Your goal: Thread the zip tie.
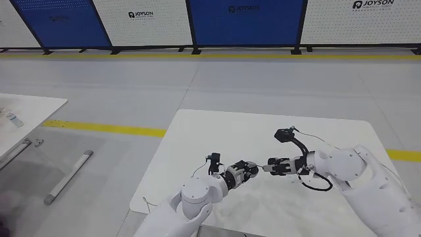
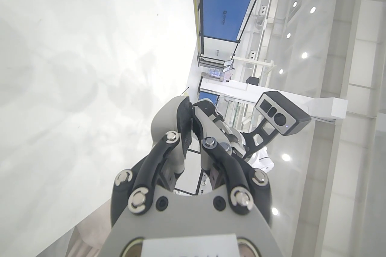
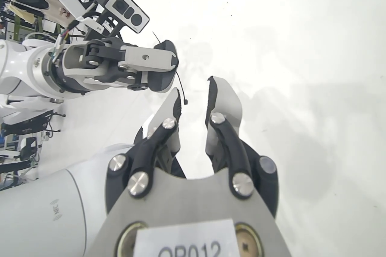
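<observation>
Zip tie (image 3: 180, 83), thin and black, sits pinched between the closed fingers of the left gripper (image 3: 172, 65) above a white table (image 1: 197, 131). A short end of the strap sticks out on one side of the dark pads. The longer end curves out on the other side and finishes in a small square head.

That head hangs in the gap between the fingers of the right gripper (image 3: 193, 89). These are parted to a middling width and are not closed on the strap. The head lies close to one finger (image 3: 176, 103); whether it touches the finger cannot be told.

From above, the two grippers face each other almost tip to tip over the table's near half. The left arm comes in from the left and the right arm from the right. Each wrist carries a camera on a dark bracket, the right arm's (image 2: 282, 116) standing just behind its gripper.

Beyond the table runs a grey floor crossed by a yellow line (image 1: 105, 129). A row of blue and white pegboard panels (image 1: 247, 6) stands at the far side. The corner of a second table (image 1: 29, 112) shows at the left edge.
</observation>
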Robot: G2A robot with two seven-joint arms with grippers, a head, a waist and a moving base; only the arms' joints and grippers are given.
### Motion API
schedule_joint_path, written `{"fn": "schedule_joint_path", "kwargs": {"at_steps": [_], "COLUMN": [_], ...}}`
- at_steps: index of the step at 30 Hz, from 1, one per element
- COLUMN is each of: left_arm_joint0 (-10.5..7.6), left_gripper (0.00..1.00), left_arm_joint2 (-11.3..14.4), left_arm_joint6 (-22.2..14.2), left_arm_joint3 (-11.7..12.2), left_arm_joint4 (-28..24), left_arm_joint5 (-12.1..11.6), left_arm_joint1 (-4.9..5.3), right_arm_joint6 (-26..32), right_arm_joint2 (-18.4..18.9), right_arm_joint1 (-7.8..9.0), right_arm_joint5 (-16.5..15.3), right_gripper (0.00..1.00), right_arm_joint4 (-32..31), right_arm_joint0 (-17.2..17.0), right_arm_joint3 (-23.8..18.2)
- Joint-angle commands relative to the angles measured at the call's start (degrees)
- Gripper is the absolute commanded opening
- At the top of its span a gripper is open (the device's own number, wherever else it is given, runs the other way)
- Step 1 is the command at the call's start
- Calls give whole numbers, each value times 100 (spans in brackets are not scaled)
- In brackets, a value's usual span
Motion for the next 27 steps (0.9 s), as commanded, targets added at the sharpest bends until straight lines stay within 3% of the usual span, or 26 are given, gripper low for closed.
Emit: {"fn": "schedule_joint_path", "kwargs": {"at_steps": [1,2,3,5,9,13,23,24,25,27], "left_arm_joint0": [-6,-8,-9,-14,-27,-32,-23,-28,-39,-40], "left_gripper": [0,0,0,0,0,0,0,35,100,100], "left_arm_joint2": [1,2,4,26,64,74,68,72,76,73], "left_arm_joint6": [5,9,18,42,47,55,36,-5,-64,-130], "left_arm_joint3": [9,13,20,37,63,74,66,60,64,69], "left_arm_joint4": [-5,-4,3,33,73,84,55,46,84,113], "left_arm_joint5": [1,2,4,21,46,51,64,68,61,19], "left_arm_joint1": [-4,-6,-7,-12,-21,-28,-40,-40,-37,-33], "right_arm_joint6": [9,11,20,19,29,40,80,81,33,32], "right_arm_joint2": [-9,-13,-20,-32,-49,-67,-56,-52,-27,7], "right_arm_joint1": [-7,-10,-13,-23,-39,-55,-75,-76,-74,-67], "right_arm_joint5": [-7,-6,-6,-7,-50,-57,-154,-159,-171,-196], "right_gripper": [19,20,12,16,15,0,0,0,0,0], "right_arm_joint4": [-11,-16,-27,-36,-42,-43,-1,-2,16,35], "right_arm_joint0": [6,8,12,21,40,52,54,52,39,18], "right_arm_joint3": [-6,-8,-10,-10,0,16,87,90,90,87]}}
